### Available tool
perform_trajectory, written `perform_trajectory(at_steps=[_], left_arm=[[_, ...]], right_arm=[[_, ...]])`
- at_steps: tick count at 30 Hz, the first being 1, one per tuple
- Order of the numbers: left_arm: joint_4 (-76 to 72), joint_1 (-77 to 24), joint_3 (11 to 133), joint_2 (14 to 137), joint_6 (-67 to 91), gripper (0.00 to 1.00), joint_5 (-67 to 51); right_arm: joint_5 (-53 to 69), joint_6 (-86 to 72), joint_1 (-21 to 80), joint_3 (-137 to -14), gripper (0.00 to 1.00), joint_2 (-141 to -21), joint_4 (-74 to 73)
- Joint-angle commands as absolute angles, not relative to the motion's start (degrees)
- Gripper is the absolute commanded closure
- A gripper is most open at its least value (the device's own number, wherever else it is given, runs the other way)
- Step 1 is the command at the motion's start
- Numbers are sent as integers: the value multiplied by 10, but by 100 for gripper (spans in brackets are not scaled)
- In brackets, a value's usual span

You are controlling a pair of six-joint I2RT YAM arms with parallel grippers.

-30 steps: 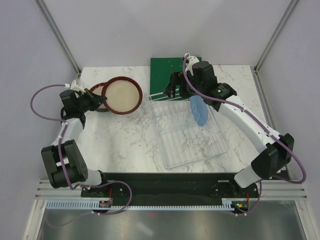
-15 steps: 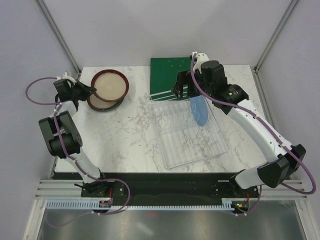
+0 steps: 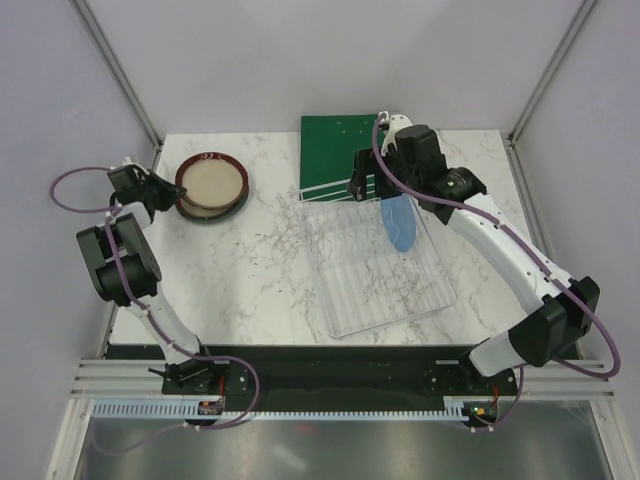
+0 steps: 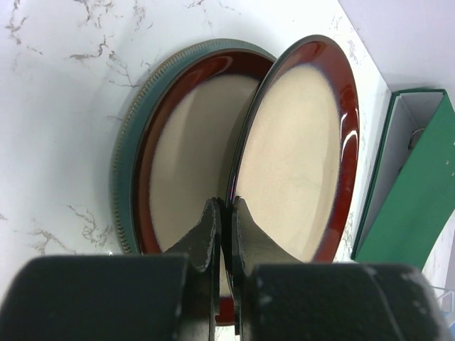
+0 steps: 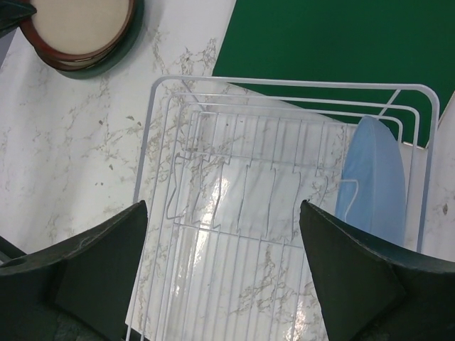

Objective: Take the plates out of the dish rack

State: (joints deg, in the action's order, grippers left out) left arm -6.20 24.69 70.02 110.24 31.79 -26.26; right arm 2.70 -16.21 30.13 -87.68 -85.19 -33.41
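Red plate [image 4: 298,149] had swung down onto stack [image 4: 131,163] at 10 o'clock, left gripper [image 4: 222,213] pinching its rim to seat it. Rack [image 3: 370,290] center. Blue plate [image 5: 373,177] upright at its 1 o'clock. Right gripper [image 5: 222,206] spread above, probably lining up.

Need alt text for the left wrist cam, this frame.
Left gripper shut on the near rim of a red-brown plate with a cream centre, holding it tilted over a second red-brown plate that sits nested in a grey-green plate on the marble table. A green board shows at the right edge.
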Motion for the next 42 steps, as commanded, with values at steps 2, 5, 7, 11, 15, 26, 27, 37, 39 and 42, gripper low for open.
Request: perform_trajectory(at_steps=[2,5,7,11,15,26,27,37,39,42], left_arm=[[-140,256,703,1093,346,98,-236],[-135,257,695,1096,342,98,-245],[-129,262,692,1106,347,98,-247],[-123,265,693,1128,355,86,-270],[-113,265,696,1146,362,59,-287],[-38,266,677,1096,348,2,-211],[-27,266,675,1090,349,2,-207],[-19,261,550,888,341,2,-208],[-27,256,532,847,343,1,-214],[-25,253,524,831,349,1,-269]], right_arm=[[4,-153,295,-861,5,-848,-328],[-18,-154,291,-853,5,-839,-330],[-32,-152,291,-850,5,-837,-337],[-51,-147,289,-847,5,-824,-352],[-72,-140,290,-847,5,-815,-363],[-181,-101,291,-815,7,-793,-408],[-185,-99,290,-809,7,-792,-409],[-243,-85,294,-773,12,-823,-391],[-250,-85,294,-766,14,-844,-380],[-258,-86,296,-764,18,-864,-354]])
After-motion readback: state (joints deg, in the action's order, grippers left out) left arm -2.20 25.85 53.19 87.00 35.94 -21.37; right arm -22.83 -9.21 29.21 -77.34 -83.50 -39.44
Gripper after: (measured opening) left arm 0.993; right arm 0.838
